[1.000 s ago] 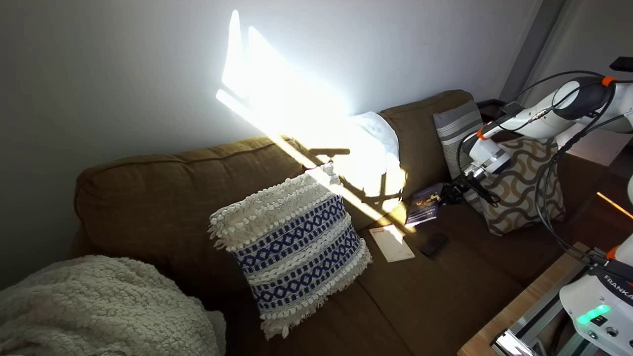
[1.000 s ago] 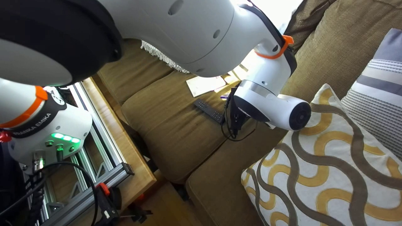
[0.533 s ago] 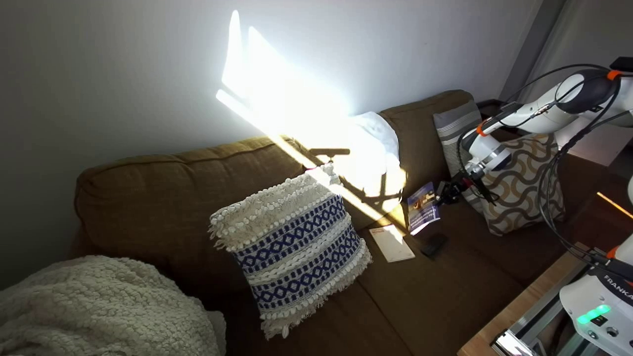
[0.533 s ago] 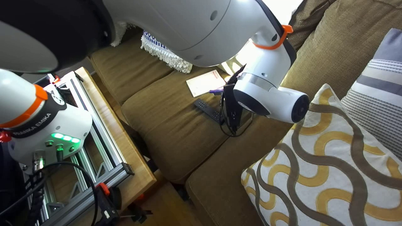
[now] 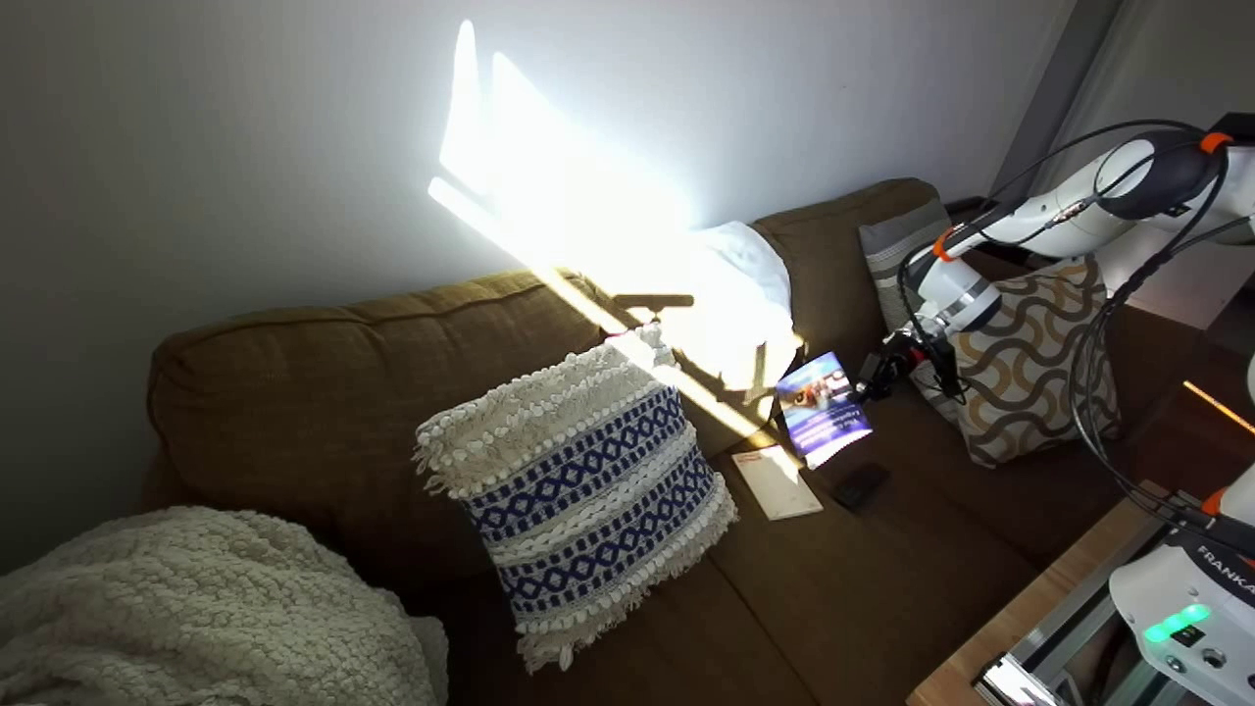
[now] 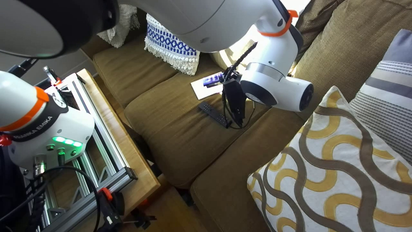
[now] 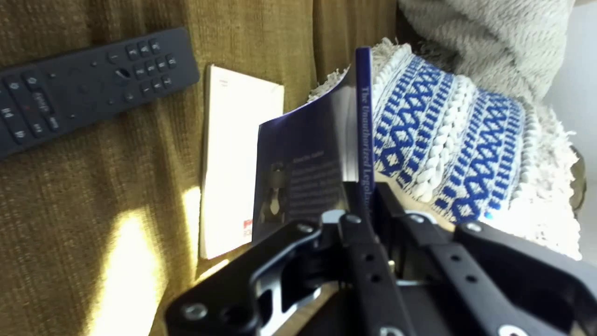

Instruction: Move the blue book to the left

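Note:
The blue book [image 5: 826,412] shows its picture cover in an exterior view, raised above the couch seat, with its lower edge hanging down. Its blue-purple edge also shows in an exterior view [image 6: 212,79], over part of a white booklet. In the wrist view the book [image 7: 303,154] hangs with its spine between the fingertips, and its back cover bows away to the left. My gripper [image 7: 367,193] is shut on the spine. The gripper also shows at the book's right edge in an exterior view [image 5: 861,390]. The gripped part of the spine is partly hidden by the fingers.
The white booklet [image 5: 779,482] and a black remote [image 6: 214,114] lie on the brown couch seat [image 6: 180,135]. A blue-and-white knitted pillow [image 5: 598,500] leans left of them. A wavy-patterned pillow [image 6: 334,174] and a striped pillow [image 6: 386,96] stand right.
My gripper has lifted the blue book off the seat by the backrest and carried it left, towards the white booklet. More of the cover shows now. The other items have not moved.

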You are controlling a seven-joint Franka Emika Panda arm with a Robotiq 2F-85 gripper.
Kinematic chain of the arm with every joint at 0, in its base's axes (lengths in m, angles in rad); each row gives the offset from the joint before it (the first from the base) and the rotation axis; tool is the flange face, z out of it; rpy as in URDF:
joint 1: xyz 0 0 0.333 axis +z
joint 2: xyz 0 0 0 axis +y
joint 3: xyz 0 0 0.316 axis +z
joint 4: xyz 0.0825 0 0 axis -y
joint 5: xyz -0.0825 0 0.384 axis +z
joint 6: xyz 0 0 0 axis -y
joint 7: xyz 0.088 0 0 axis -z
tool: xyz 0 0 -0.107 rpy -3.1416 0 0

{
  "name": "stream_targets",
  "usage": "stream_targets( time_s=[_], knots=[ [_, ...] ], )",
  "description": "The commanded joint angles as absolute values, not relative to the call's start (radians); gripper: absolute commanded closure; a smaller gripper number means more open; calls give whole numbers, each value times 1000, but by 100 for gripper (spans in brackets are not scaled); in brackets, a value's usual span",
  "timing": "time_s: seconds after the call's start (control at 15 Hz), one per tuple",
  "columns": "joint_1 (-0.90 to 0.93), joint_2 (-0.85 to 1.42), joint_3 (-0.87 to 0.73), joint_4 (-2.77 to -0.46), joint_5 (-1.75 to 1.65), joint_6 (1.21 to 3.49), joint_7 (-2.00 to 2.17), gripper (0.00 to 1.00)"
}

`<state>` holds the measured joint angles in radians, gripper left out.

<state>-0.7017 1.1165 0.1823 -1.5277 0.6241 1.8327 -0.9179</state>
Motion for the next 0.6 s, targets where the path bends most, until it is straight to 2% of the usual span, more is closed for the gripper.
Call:
stream_targets(
  time_s=[0.0, 0.53],
  knots=[
    [-657, 1142, 174, -1487, 613, 1723, -998, 97],
    [-543, 1270, 143, -1370, 629, 1573, -1031, 97]
  ],
)
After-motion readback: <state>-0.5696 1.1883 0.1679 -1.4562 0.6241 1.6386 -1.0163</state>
